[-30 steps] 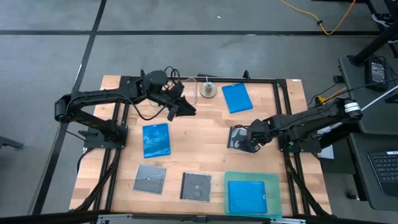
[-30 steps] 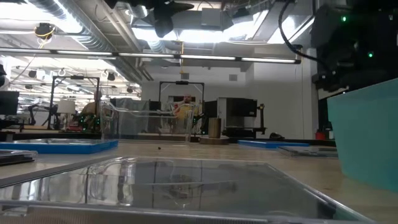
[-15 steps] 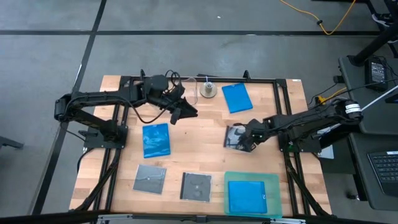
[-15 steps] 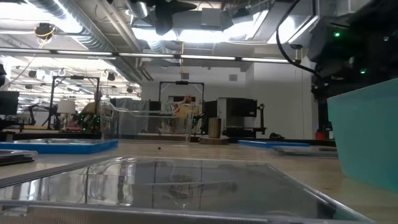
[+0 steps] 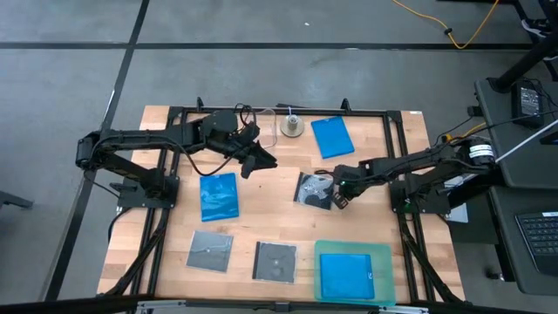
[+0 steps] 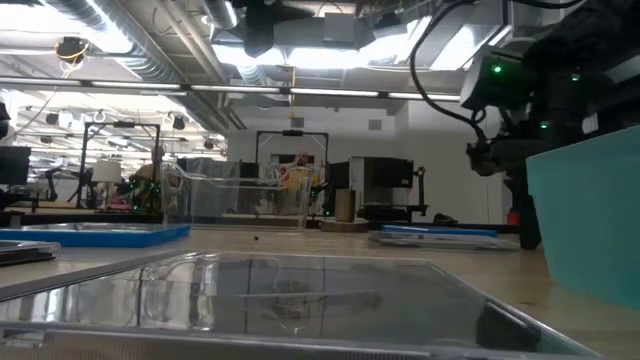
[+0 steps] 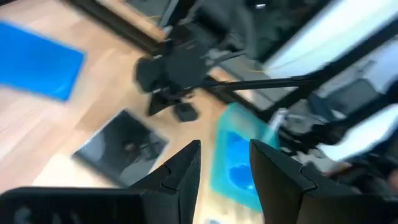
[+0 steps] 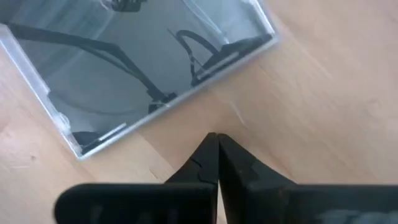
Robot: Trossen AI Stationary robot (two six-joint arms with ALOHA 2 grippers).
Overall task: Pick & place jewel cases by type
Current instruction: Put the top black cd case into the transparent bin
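Your right gripper (image 5: 342,194) sits low over the middle of the worktop (image 5: 279,196), and its fingers (image 8: 214,163) are clenched together with nothing between them. Just ahead of the fingertips, close but apart from them, a grey-black square case (image 5: 314,189) lies flat on the wood; in the right wrist view its clear corner and edge (image 8: 143,56) lie a little way in front of the closed tips.

Your left gripper (image 5: 259,160) hangs above the far-left part of the worktop with its fingers (image 7: 180,174) partly spread and holding nothing. Past those fingers, the left wrist view shows the same grey-black case (image 7: 121,146) lying flat, with the right arm just behind it.

The other cases lie as follows:
- a blue case (image 5: 219,196) on the near side of the left fingers, flat on the wood;
- a second blue case (image 5: 332,137) at the far edge, beyond the right fingers;
- a third blue case (image 5: 346,276) inside the teal tray (image 5: 384,253) at the near right corner;
- two more grey-black cases (image 5: 211,252) (image 5: 275,262) side by side along the near edge, left of the tray.
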